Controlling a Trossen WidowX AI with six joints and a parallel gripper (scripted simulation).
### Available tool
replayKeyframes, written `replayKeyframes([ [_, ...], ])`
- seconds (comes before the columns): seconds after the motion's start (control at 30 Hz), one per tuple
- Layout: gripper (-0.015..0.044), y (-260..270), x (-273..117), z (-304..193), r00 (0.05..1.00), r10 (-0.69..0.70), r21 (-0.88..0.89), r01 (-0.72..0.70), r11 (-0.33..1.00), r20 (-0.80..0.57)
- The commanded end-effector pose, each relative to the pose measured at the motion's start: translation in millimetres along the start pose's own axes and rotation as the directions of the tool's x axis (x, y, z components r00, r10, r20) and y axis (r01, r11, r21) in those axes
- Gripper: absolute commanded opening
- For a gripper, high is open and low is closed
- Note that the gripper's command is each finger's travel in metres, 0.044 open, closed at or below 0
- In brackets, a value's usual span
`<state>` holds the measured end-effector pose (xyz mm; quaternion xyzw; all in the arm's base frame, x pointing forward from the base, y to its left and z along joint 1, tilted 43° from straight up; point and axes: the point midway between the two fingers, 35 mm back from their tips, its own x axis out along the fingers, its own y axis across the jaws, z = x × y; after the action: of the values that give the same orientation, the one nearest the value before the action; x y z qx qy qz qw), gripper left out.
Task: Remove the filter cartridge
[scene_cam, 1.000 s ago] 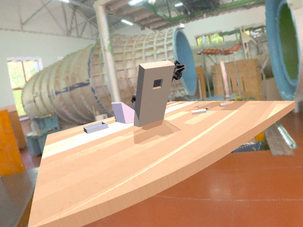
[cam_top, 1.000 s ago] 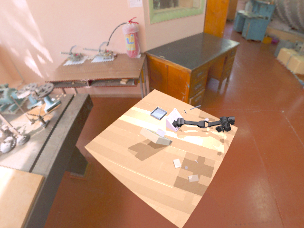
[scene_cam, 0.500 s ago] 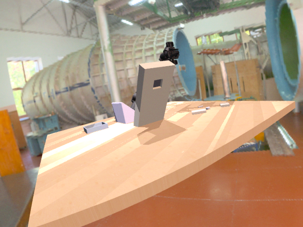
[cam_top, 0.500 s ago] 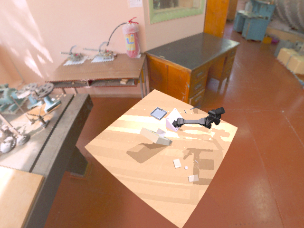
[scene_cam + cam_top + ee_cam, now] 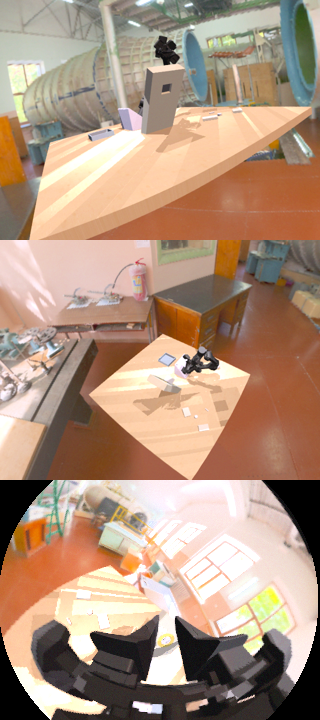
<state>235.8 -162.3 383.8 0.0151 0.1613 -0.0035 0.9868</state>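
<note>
My gripper [image 5: 165,50] [image 5: 167,617] is raised high above the table, over the top of a tall grey slab [image 5: 162,383] [image 5: 160,103] with a square hole. Its fingers stand close together with nothing between them and point out at the room. The black arm [image 5: 204,364] is folded beside a lavender wedge-shaped block [image 5: 178,369] [image 5: 130,118]. I can make out the round cartridge in the wrist view. The shallow blue-grey tray [image 5: 165,363] [image 5: 100,134] lies empty to the left of the block.
The wooden table top [image 5: 155,433] [image 5: 129,180] looks tilted. Small white flat pieces [image 5: 186,411] [image 5: 203,427] [image 5: 209,118] and a tiny white disc [image 5: 195,416] lie toward the table's near side. Desks and benches stand around.
</note>
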Motion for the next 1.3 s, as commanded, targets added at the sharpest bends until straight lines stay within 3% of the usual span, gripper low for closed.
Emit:
replayKeyframes([
  [0.0, 0.0109, -29, 34, -55, 0.994, 0.08, 0.268, -0.058, 0.962, -0.074],
  [0.3, 0.0109, -50, 82, -184, 0.952, 0.269, 0.771, -0.06, 0.634, -0.147],
  [1.27, 0.0109, -44, 108, -194, 0.949, 0.276, 0.785, -0.053, 0.618, -0.153],
])
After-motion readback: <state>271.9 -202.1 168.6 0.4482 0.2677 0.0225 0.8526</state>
